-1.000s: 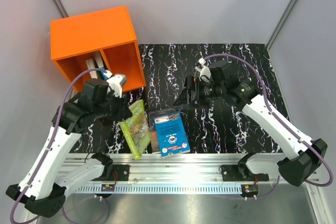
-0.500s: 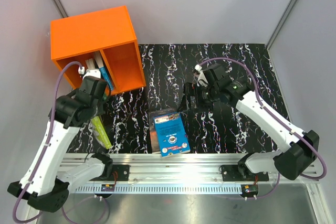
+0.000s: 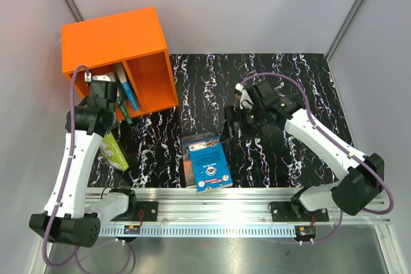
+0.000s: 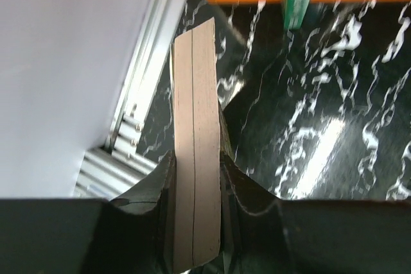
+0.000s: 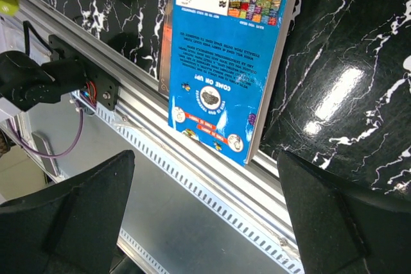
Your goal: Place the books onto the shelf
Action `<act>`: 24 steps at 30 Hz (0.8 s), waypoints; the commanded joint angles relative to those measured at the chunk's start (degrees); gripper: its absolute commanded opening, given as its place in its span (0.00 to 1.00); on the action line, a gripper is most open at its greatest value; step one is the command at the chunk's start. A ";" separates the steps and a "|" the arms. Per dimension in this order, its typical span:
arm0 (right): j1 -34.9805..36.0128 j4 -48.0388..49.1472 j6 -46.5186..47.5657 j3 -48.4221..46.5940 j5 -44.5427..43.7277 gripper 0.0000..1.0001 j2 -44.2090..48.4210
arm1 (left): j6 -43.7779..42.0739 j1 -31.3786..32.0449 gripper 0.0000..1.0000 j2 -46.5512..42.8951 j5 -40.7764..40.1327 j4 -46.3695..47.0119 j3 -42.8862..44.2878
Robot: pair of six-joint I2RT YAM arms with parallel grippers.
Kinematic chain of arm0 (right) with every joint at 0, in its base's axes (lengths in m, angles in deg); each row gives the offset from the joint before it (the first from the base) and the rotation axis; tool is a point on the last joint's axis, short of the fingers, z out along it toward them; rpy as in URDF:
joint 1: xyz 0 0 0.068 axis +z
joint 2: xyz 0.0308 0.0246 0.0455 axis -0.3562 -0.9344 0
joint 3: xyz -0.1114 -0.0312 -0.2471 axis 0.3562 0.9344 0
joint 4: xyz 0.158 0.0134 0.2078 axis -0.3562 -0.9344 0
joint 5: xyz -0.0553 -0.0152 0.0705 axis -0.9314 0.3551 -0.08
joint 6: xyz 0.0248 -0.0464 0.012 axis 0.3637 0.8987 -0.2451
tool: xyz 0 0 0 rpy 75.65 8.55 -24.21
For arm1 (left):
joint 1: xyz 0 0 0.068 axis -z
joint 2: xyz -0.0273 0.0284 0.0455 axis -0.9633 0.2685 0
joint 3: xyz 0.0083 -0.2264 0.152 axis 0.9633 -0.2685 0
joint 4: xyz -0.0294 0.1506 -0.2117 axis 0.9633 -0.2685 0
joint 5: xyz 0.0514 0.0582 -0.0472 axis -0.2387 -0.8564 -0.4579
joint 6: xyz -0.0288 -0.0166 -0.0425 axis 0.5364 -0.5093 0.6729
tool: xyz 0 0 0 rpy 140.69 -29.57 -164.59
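The left fingers [image 4: 162, 184] are narrowly closed on a yellow-green book [image 3: 113, 153], pinching both covers near one end so that, in the wrist view, its pale page edge faces the camera and runs toward the shelf [image 3: 115, 46]. The book is off the tabletop [image 3: 289, 75], at its left edge, in front of the shelf's left compartment and not yet inside it. That compartment already holds a few leaning shelved books [image 3: 126, 92], green and blue among them; the right compartment looks bare. A blue book [image 3: 208, 162] lies flat near the tabletop's front edge, its near end over the metal rail [image 3: 257, 197], with a darker book [image 3: 185, 163] showing under its left side. The right fingers [image 5: 80, 213] are spread wide and hold nothing, hanging above the blue book's far end.
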 commanded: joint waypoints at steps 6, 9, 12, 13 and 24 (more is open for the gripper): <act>-0.88 -1.31 3.78 1.63 1.17 1.00 -0.43 | -8.02 -4.78 0.00 -0.11 3.42 24.14 -1.70; -0.88 -0.61 3.78 1.80 1.43 1.00 -1.13 | -9.07 -6.53 0.00 1.83 3.26 27.04 -1.79; -0.97 0.45 3.17 2.07 2.13 1.00 -2.01 | -11.71 -7.85 0.00 2.18 2.99 32.40 -3.02; -0.97 0.71 3.08 2.16 2.31 1.00 -2.27 | -12.50 -8.73 0.00 2.18 3.43 33.98 -4.15; -1.06 3.44 2.73 2.24 4.42 1.00 -7.37 | -14.89 -10.58 0.00 4.90 10.90 49.28 -5.66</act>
